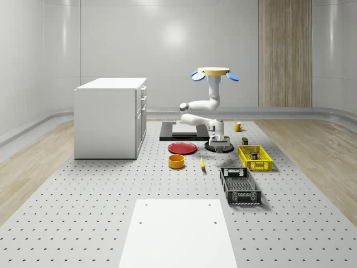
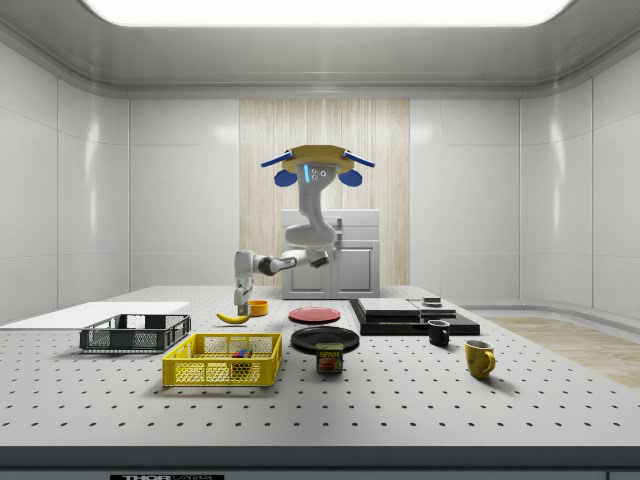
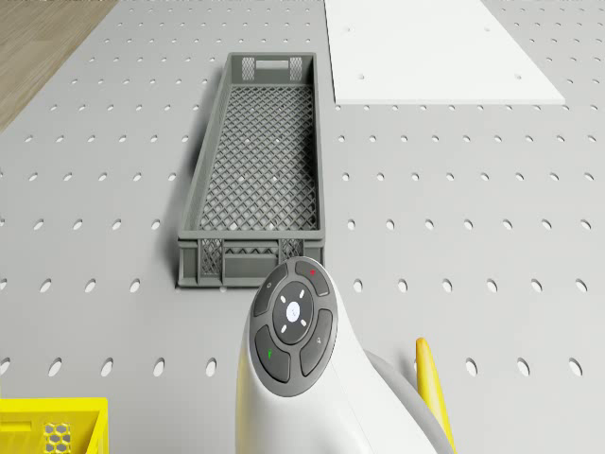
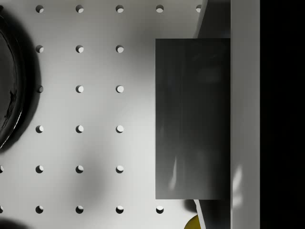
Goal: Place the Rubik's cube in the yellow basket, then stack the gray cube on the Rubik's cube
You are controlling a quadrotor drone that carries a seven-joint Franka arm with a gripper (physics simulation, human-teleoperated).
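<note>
The Rubik's cube [image 2: 240, 353] lies inside the yellow basket [image 1: 255, 158] [image 2: 222, 362]. In the wrist view the gray cube [image 4: 193, 119] looks large and close, pinched between my fingers above the perforated table. My gripper [image 1: 219, 143] [image 2: 241, 306] is shut on it and hangs low over the table beside the black plate [image 1: 218, 148] [image 4: 7, 76], on the whole-scene view's left of the basket. The drone [image 1: 212, 72] [image 2: 317, 160] hovers high above the table's rear middle, with the arm bent down from it.
A gray mesh crate [image 1: 240, 185] [image 3: 255, 170] stands in front of the basket. A banana [image 1: 202, 162] [image 3: 432, 388], an orange bowl [image 1: 176, 161] and a red plate [image 1: 182, 148] lie nearby. A can [image 2: 329, 358], two mugs [image 2: 438, 332] [image 2: 479, 357] and a white cabinet [image 1: 110, 117] also stand here.
</note>
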